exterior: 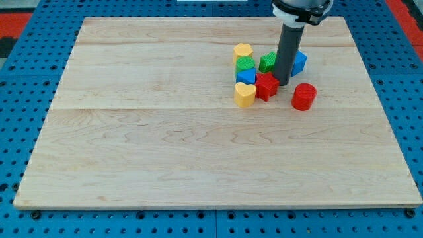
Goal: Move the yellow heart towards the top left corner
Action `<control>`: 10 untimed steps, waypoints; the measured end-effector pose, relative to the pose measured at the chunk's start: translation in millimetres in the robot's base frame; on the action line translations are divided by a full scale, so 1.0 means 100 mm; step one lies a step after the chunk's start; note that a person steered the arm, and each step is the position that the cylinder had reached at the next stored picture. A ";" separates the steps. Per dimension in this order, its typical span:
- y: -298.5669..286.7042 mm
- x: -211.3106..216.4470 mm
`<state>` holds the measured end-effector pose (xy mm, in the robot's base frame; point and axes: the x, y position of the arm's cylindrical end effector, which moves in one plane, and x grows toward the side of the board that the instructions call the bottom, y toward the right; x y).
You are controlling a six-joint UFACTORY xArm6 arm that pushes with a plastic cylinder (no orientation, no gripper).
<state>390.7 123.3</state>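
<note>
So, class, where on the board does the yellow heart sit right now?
The yellow heart sits right of centre in the board's upper half, at the lower-left edge of the block cluster, touching the red block on its right, below the blue block. My tip is just beyond that red block.

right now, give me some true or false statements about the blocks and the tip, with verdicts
1. My tip is beside the red block. True.
2. The yellow heart lies in the top left corner of the board. False: it sits in the cluster at the view's upper right.
3. A red cylinder sits to the view's right of the cluster. True.
4. My tip touches the yellow heart. False: the red block lies between them.
5. Another yellow block lies nearer the view's top. True.
</note>
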 end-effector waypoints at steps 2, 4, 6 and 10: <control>-0.58 0.25; -1.28 0.51; -1.64 -0.59; -2.37 -0.61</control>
<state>329.7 -113.8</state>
